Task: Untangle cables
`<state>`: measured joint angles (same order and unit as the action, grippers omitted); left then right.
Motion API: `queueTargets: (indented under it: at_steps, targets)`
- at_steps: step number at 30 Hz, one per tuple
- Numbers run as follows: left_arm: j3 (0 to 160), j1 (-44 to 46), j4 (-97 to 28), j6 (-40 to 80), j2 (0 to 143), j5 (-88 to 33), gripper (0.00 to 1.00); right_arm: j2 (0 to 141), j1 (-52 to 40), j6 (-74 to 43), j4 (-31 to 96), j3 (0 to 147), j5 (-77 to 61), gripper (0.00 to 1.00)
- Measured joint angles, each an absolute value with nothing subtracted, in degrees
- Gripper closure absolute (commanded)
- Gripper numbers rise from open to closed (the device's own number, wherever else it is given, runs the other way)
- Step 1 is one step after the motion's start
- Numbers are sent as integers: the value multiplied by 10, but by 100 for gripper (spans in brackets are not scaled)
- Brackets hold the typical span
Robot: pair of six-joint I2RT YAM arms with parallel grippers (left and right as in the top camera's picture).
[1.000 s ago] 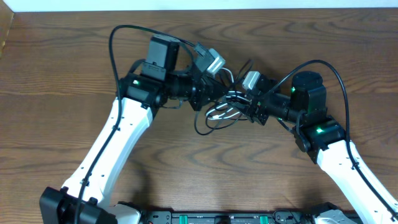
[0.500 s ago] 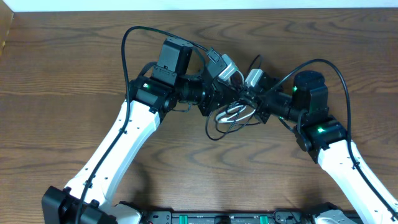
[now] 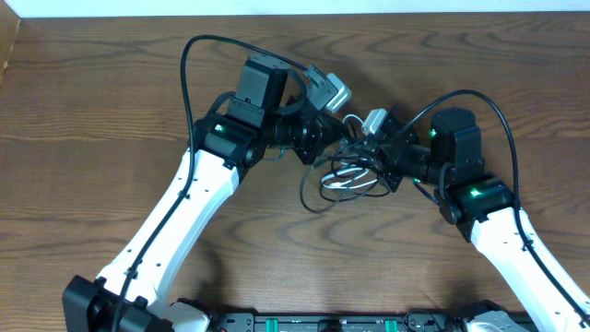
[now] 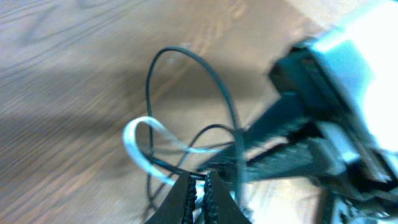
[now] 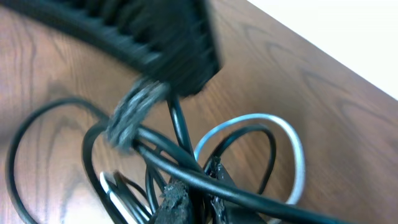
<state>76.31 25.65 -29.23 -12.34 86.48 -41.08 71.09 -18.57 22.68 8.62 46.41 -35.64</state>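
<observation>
The cables hang in a tangle above the wooden table between my two grippers, black loops wound around a looped white cable. My left gripper reaches into the tangle from the left. In the left wrist view its jaws are shut, with a black cable crossing the tips and the white cable just beyond. My right gripper comes in from the right. In the right wrist view it is shut on a black cable, beside the white cable.
The brown wooden table is clear beneath the tangle and the two arms. Each arm's own thick black wire arches above it. The left gripper's dark finger fills the top of the right wrist view, close to the right jaws.
My right gripper has gone from open to shut on a black cable. The left arm has moved right and the tangle has shifted right with it.
</observation>
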Motion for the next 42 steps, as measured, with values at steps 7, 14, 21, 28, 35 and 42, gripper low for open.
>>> queueTargets:
  at_steps: [7, 14, 21, 28, 35, 42]
  targets:
    - [763, 256, -286, -107, 865, -347, 92, 711, -186, 227, 112, 464, -364, 93]
    - [763, 256, -287, -105, 865, -327, 92, 711, -186, 227, 113, 464, -364, 95]
    - [763, 256, -309, -105, 865, -329, 92, 711, -186, 227, 104, 464, -360, 96]
    - [763, 256, -335, -107, 865, -331, 92, 711, -186, 227, 86, 464, -360, 96]
    - [763, 256, -337, -107, 865, -331, 92, 711, -186, 227, 83, 464, -360, 96]
    - [763, 256, -337, -105, 865, -331, 92, 711, -186, 198, 64, 464, -349, 99]
